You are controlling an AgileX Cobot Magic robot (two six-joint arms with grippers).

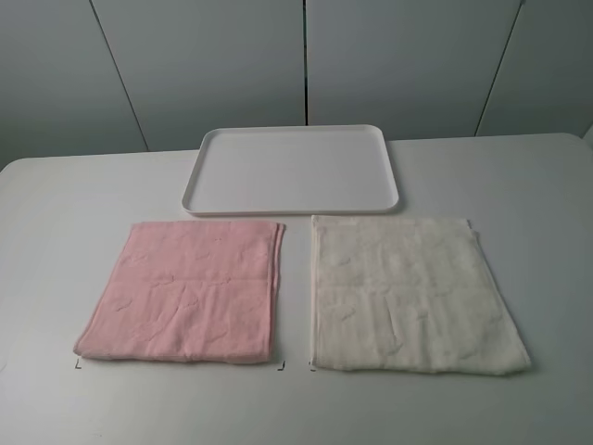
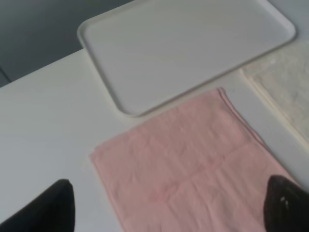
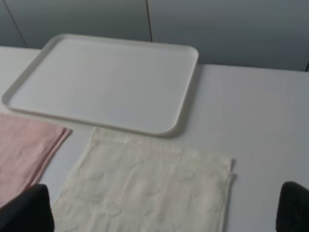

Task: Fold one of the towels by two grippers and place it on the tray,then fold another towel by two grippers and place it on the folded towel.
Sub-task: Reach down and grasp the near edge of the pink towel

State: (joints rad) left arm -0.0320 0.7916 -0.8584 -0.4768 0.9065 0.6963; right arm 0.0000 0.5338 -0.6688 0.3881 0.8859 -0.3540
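- two towels on the bench. where are they relative to the grippers?
- the pink towel [image 1: 185, 292] lies flat on the table [image 1: 56, 204], under and just ahead of the left gripper [image 2: 169, 208]. the cream towel [image 1: 412, 295] lies the same way under the right gripper [image 3: 159, 208]. the towels are just beside each other, not touching. the tray [image 1: 292, 167] sits beyond both, just past their far edges, with nothing in it.
- gripper state?
- on both, the jaws are spread wide with nothing between them. neither gripper shows in the high view.
- handling properties?
- judged from appearance: terry cloth, so light, soft, limp and not fragile. it has no stiffness, so an edge lifted at one point will sag and drag. the weave should grip the table slightly, so expect little sliding.
- where to take hold?
- one corner per gripper, both on the same edge, the edge nearest the grippers. pinch low at the hem, then carry it toward the tray side. the side edges appear layered, so take all layers. the risk is catching the top layer only, or an uneven lift skewing the fold.
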